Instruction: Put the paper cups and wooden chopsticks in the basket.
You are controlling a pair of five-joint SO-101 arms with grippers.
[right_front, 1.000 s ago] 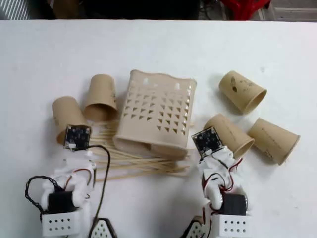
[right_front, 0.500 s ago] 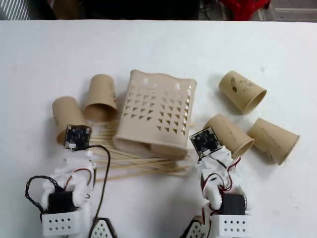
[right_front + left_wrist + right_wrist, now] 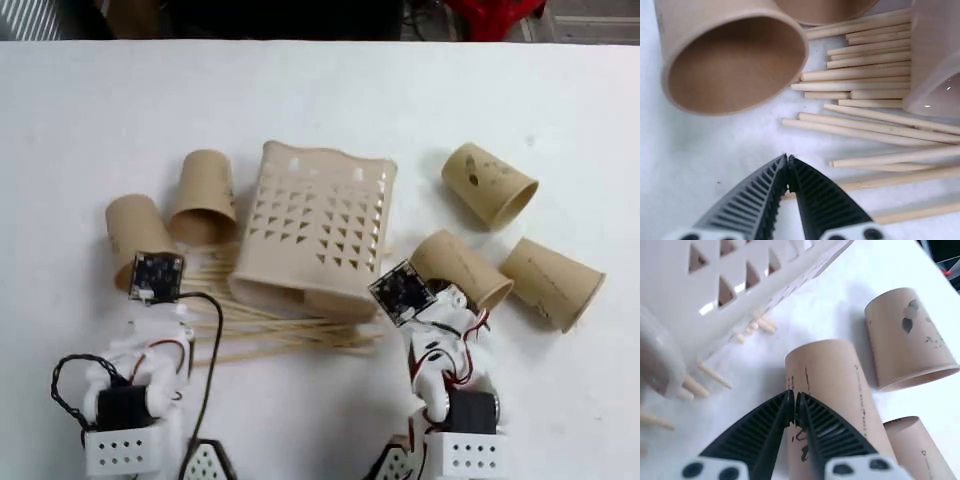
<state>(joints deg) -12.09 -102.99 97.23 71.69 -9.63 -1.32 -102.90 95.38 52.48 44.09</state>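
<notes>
Right wrist view: my right jaws are closed and empty, just over a cup (image 3: 835,375). Bump it like this and it probably rolls away.

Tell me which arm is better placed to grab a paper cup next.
Probably right: its shut jaws point straight at a lying paper cup; the left jaws sit by the chopsticks.

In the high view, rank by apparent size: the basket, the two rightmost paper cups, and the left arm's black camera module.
1. basket
2. upper right cup and lower right cup, which look about alike
3. left arm's camera module
</notes>
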